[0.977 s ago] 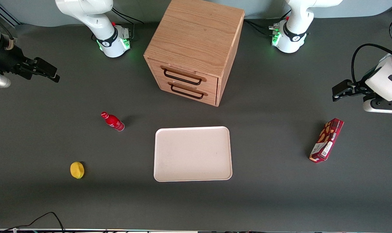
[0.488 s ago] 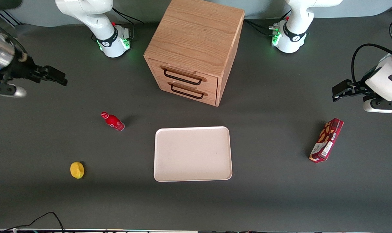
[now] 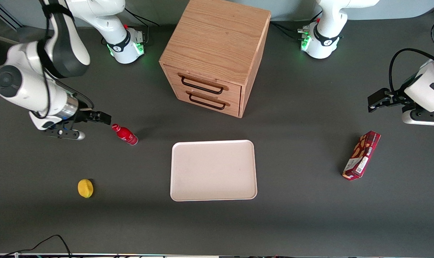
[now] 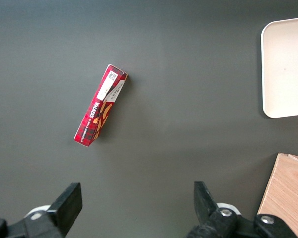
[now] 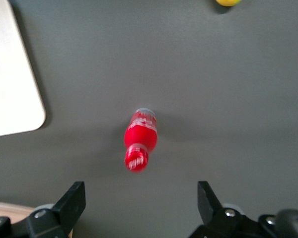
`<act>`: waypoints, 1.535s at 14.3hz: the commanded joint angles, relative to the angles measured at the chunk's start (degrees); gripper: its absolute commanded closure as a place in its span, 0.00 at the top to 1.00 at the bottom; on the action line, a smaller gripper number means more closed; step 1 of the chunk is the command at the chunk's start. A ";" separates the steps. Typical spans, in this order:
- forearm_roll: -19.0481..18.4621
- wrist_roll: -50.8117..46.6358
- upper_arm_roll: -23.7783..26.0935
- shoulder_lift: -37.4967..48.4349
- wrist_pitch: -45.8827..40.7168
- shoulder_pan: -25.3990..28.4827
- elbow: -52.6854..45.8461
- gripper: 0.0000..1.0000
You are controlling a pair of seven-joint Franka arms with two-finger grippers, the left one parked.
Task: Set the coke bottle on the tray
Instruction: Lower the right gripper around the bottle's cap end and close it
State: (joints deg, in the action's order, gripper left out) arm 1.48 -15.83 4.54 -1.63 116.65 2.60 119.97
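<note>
One small glossy red coke bottle (image 3: 124,134) with a red cap stands upright on the dark grey table (image 3: 217,222), as the working arm's gripper (image 3: 101,118) hovers just beside its cap, toward the working arm's end of the table. The fingers (image 5: 73,201) are spread wide with nothing between them, the bottle lying ahead of the gap in the right wrist view and not yet inside it. Nearer the front camera lies a small yellow lemon (image 3: 85,188). The large flat cream-pink tray (image 3: 213,170) with rounded corners and a low rim sits bare near the bottle, toward the parked arm's end and in front of the wooden two-drawer cabinet (image 3: 215,53). A dark red snack box (image 3: 361,155) lies well apart, toward the parked arm's end. The step in hand appears to be the approach: done well, the fingers should come down to straddle the narrow neck or upper body squarely, closing only once centred, since a glancing touch could topple so slim and slick a bottle.
</note>
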 commanded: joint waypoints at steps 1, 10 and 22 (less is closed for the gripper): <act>1.25 0.53 0.03 1.10 10.93 0.39 8.86 1.00; 1.16 0.18 0.12 -0.83 18.96 0.91 13.72 0.87; 0.37 0.80 0.56 -3.91 18.96 1.70 10.20 0.00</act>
State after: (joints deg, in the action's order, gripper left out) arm 1.47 -15.83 5.23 -4.99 135.11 3.84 131.04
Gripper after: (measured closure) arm 0.586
